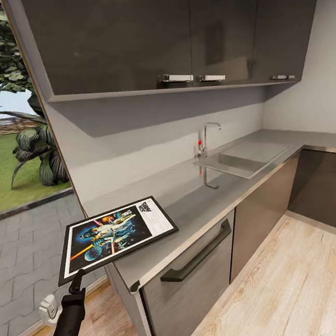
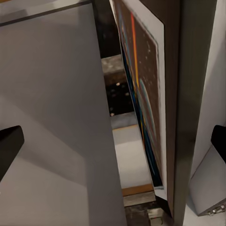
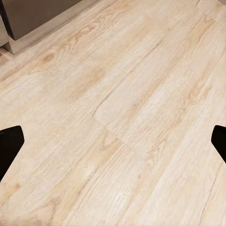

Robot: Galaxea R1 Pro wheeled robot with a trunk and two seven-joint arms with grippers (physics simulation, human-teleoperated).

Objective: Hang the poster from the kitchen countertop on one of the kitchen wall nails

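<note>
One arm shows in the head view, the left, reaching up from the lower left toward the poster [image 1: 116, 236]. The left gripper [image 1: 77, 279] sits at the poster's near corner, its fingers against the black frame there; whether they pinch the frame or only touch it is hard to tell from this view. In the left wrist view the two dark fingertips [image 2: 9, 148] stand far apart at the picture's edges, and the poster [image 2: 141, 94] is seen edge-on between them, its orange and blue print and white border visible, so the jaws look wide open around it rather than clamped.

The poster lies tilted at the left end of the countertop [image 1: 203, 200], its far part over the grey metal and its near corner sticking out past the counter's end. Farther along the countertop are the sink [image 1: 250, 158] and the tap [image 1: 206, 140], well apart from the poster.

The right gripper [image 3: 113, 146] hangs over the pale wood floor [image 3: 117, 94] with both fingertips spread wide and nothing between them.
</note>
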